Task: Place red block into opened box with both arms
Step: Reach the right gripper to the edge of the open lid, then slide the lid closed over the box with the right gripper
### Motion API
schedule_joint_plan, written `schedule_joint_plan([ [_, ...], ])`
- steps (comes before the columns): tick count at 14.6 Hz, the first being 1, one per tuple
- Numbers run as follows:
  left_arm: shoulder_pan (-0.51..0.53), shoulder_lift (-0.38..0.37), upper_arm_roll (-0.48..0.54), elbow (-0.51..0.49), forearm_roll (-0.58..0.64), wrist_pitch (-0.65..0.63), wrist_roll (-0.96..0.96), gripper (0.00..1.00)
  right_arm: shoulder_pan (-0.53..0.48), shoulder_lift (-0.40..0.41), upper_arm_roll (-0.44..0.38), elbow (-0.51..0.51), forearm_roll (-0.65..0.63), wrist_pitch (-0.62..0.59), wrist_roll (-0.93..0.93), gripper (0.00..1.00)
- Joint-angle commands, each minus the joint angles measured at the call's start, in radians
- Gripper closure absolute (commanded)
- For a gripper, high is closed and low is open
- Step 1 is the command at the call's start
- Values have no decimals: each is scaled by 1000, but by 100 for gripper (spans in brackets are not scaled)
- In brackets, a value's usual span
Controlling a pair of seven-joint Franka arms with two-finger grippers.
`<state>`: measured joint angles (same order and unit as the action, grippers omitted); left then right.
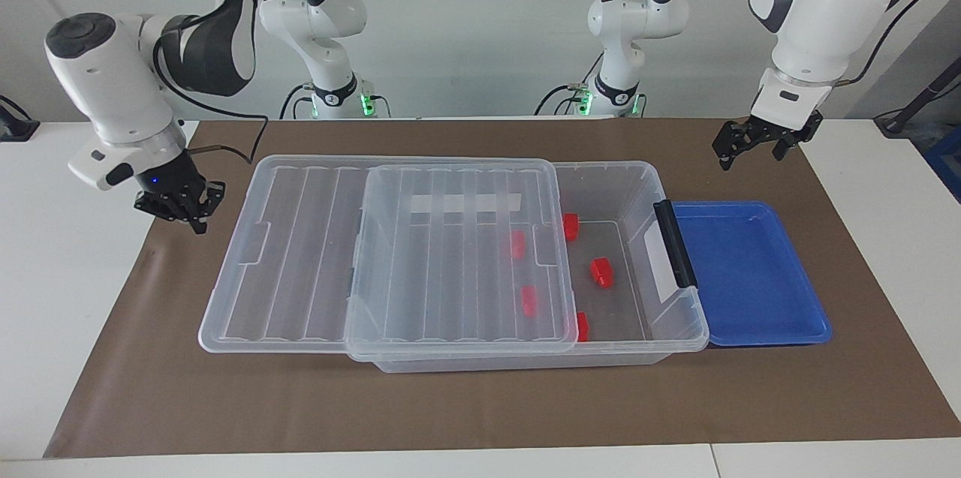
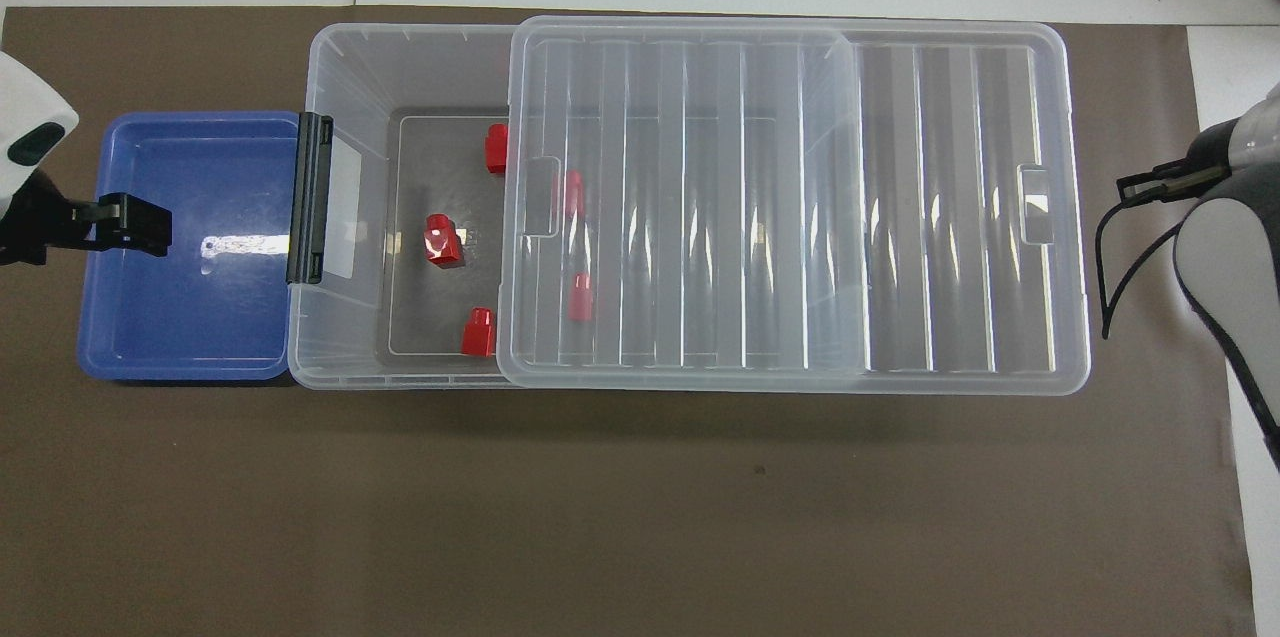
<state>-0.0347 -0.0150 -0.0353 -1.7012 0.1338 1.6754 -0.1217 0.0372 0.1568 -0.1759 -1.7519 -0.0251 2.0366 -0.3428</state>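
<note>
On the brown mat, the clear storage box is sitting with its ribbed clear lid slid partway off toward the right arm's end, leaving the end by the black handle uncovered. Five red blocks are lying on the box floor. One red block is resting in the middle of the uncovered part, another is lying at the lid's edge nearer to the robots, and a third is lying at the lid's edge farther from the robots. Two more are showing through the lid. The blue tray is touching the box's handle end.

The left gripper is hanging over the blue tray, its jaws standing apart and holding nothing. The right gripper is hanging high over the mat, just beside the lid's end away from the box's handle, its fingertips pressed together on nothing.
</note>
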Motion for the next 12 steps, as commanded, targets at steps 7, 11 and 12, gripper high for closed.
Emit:
schedule_joint_plan([
  [7, 7, -16, 0, 0, -43, -40, 36, 0, 26, 72, 13, 11, 16, 93, -1, 100],
  [11, 13, -16, 0, -3, -60, -40, 37, 0, 78, 72, 13, 9, 17, 93, 74, 100],
  [12, 18, -16, 0, -3, -80, -40, 37, 0, 84, 72, 16, 8, 17, 89, 76, 100],
])
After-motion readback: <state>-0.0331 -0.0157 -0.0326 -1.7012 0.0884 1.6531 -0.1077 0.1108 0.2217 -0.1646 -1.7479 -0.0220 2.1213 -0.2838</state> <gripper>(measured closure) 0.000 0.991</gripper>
